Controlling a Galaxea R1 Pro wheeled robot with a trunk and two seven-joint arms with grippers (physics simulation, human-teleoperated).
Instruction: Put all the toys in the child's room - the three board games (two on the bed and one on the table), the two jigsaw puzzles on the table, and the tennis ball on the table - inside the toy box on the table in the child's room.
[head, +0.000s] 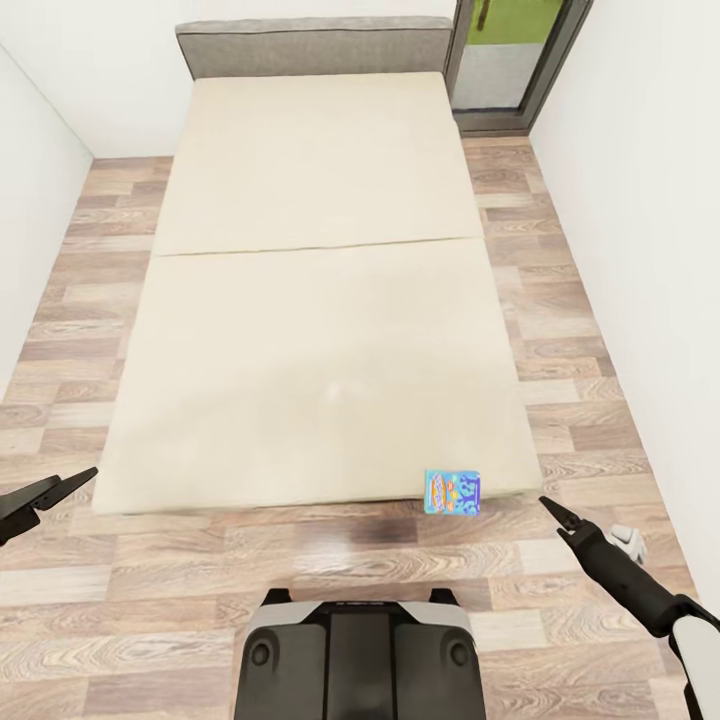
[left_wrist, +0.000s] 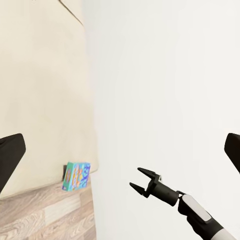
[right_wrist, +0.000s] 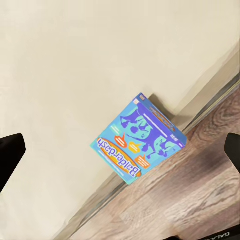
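A small blue board game (head: 452, 492) sits at the near right corner of the bed (head: 320, 300), low and right of centre in the head view, right at the mattress edge above the wood plank floor (head: 150, 580). The right end effector (head: 556, 512) hangs in the lower right of that frame, just to the right of the box and apart from it, its two dark fingers spread a little and holding nothing. The left end effector (head: 70, 484) is at the far left edge of the frame, well apart from the box, across the foot of the bed; it too carries nothing, and how far its fingers stand apart I cannot tell.

From the right wrist camera the box (right_wrist: 140, 142) fills the middle of the frame, tilted, and its lid reads "Balderdash" in dark blue letters on an orange band, over blue cartoon figures. The smaller print is too fine to read. In the left wrist frame the same box (left_wrist: 76, 176) shows at lower left, with the right end effector (left_wrist: 140, 180) at lower centre, its fingers parted.
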